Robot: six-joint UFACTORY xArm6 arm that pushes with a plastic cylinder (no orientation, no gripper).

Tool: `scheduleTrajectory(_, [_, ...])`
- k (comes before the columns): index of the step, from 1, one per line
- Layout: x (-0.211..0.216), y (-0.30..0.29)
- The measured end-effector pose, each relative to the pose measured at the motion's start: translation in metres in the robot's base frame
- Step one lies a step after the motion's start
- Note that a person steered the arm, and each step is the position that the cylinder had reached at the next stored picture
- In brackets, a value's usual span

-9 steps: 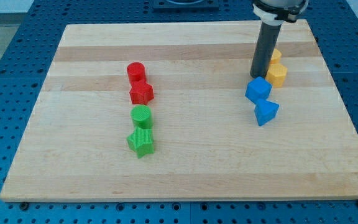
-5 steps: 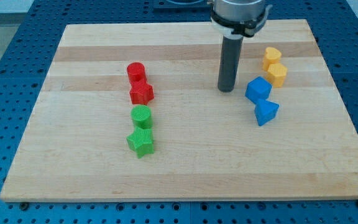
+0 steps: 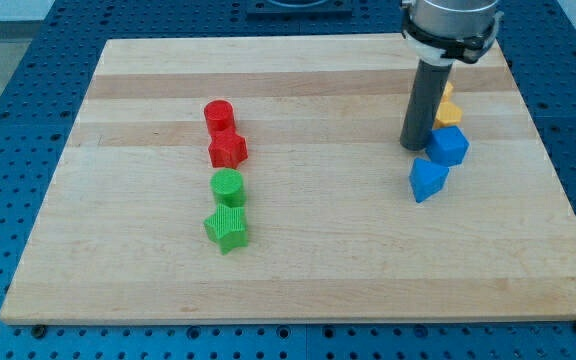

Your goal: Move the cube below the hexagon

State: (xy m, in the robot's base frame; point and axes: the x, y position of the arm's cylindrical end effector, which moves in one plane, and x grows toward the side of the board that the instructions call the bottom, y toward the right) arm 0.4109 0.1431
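My tip (image 3: 414,146) rests on the board at the view's right, touching the left side of the blue cube (image 3: 449,146). The cube sits just below two yellow blocks: the lower one (image 3: 451,111) touches its top edge, and the upper one (image 3: 449,90) is partly hidden behind my rod. I cannot make out either yellow block's shape. A blue triangular block (image 3: 428,179) lies just below and left of the cube, touching it.
At the view's left centre a red cylinder (image 3: 218,114) sits above a red star-like block (image 3: 228,150). Below them are a green cylinder (image 3: 228,186) and a green star (image 3: 227,229). The wooden board (image 3: 298,280) lies on a blue perforated table.
My tip swung left, then came back right and pushed the blue cube to the right, so it now sits under the yellow blocks. The lower yellow block stayed where it was.
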Motion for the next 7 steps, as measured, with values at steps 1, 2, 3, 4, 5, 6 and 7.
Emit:
scheduleTrajectory(1, [0.0,0.016])
scheduleTrajectory(2, [0.0,0.016])
scheduleTrajectory(3, [0.0,0.013])
scheduleTrajectory(4, [-0.003,-0.012])
scheduleTrajectory(5, [-0.017,-0.017])
scheduleTrajectory(6, [-0.026,-0.016])
scheduleTrajectory(7, [-0.029,-0.016])
